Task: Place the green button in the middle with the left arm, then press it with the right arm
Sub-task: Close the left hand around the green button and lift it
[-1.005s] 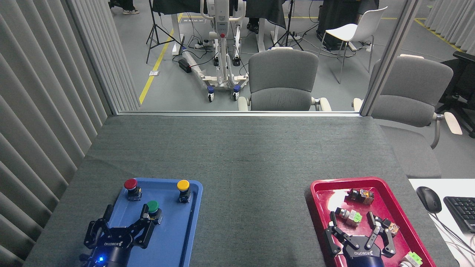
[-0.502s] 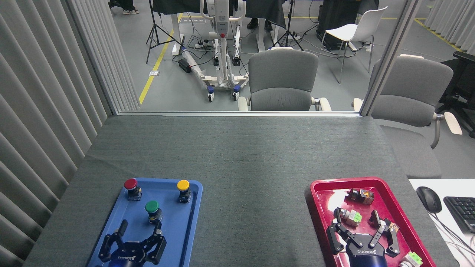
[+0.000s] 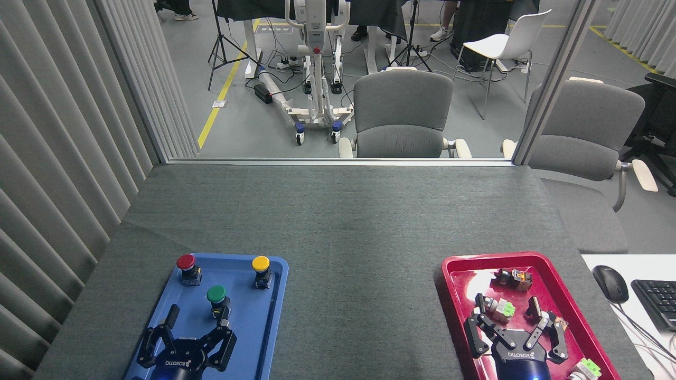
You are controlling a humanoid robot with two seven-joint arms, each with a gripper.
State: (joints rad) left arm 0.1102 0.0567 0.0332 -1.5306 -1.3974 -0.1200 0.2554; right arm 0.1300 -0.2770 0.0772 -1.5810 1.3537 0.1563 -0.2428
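Right now you're looking at the green button (image 3: 216, 300) standing upright in the blue tray (image 3: 264, 327), cap up, long axis vertical, base sitting on the tray floor near the tray's middle. Three buttons are standing in that tray: the green one, a red button (image 3: 187, 267) toward the far left corner and a yellow button (image 3: 261, 270) toward the far right corner. The left gripper (image 3: 196, 316) is hanging over the tray's near end, fingers spread wide, holding nothing; its right fingertip is sitting just beside the green button's base, and you can't tell if it's touching. The right gripper (image 3: 509, 306) is hovering over the red tray (image 3: 453, 295), fingers also spread wide and empty. Roughly four small parts are lying in the red tray; some are partly covered by the gripper, too small to identify. Both arms are getting cut off by the bottom edge. The middle (image 3: 359, 253) is lying between the two trays.
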